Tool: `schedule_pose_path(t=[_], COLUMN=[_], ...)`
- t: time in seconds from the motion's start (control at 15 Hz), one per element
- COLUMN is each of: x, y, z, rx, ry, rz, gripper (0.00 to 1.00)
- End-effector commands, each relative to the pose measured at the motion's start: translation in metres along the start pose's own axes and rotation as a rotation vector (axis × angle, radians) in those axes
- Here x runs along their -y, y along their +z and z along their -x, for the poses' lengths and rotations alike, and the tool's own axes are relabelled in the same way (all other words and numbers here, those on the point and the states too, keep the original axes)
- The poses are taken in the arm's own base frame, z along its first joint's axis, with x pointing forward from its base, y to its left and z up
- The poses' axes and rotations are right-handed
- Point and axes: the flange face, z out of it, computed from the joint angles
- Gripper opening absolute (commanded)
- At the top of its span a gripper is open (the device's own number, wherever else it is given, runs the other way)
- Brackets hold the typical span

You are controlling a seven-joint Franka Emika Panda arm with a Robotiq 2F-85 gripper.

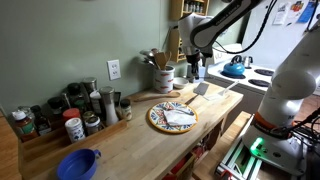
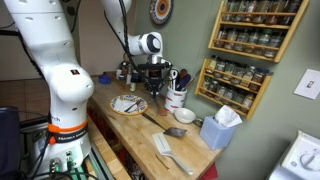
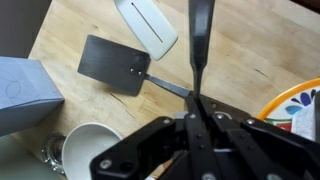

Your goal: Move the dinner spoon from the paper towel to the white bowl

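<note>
My gripper (image 3: pixel 197 108) is shut on the dark handle of the dinner spoon (image 3: pixel 200 40), which points away from the wrist over the wooden counter. The spoon's bowl end is out of view. The white bowl (image 3: pixel 95 150) sits at the lower left of the wrist view, below and to the left of the gripper. In both exterior views the gripper (image 1: pixel 196 68) (image 2: pixel 153 86) hangs over the counter between the plate and the white bowl (image 1: pixel 180 83) (image 2: pixel 185 115). The rumpled paper towel (image 1: pixel 180 116) (image 2: pixel 127 103) lies on the yellow-rimmed plate (image 1: pixel 157 124) (image 2: pixel 138 110).
A black spatula (image 3: pixel 113 64) (image 2: pixel 178 131) lies on the counter just ahead of the gripper, with a white utensil (image 3: pixel 147 25) (image 2: pixel 168 150) beyond it. A light blue tissue box (image 3: pixel 25 90) (image 2: pixel 218 128) stands close by. Spice jars (image 1: pixel 70 110) and a blue bowl (image 1: pixel 78 163) sit further along.
</note>
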Motion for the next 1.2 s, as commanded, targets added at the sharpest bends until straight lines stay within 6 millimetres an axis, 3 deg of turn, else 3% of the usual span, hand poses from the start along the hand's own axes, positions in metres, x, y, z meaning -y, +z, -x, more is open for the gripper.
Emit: schedule_pose_path(t=[0.0,0.2,0.27,0.73,1.13], x=[-0.001,0.004,0.004,-0.067,-0.117], y=[0.000,-0.001,-0.001,0.032,0.067], z=[0.000,-0.002,-0.002,0.003,-0.010], rx=[0.001,0.000,0.000,-0.057,-0.172], ry=[0.001,-0.010,-0.010,0.076,0.186], rz=[-0.001,0.002,0.002,-0.007,-0.032], gripper=[0.07,0.07,0.02,0.02,0.02])
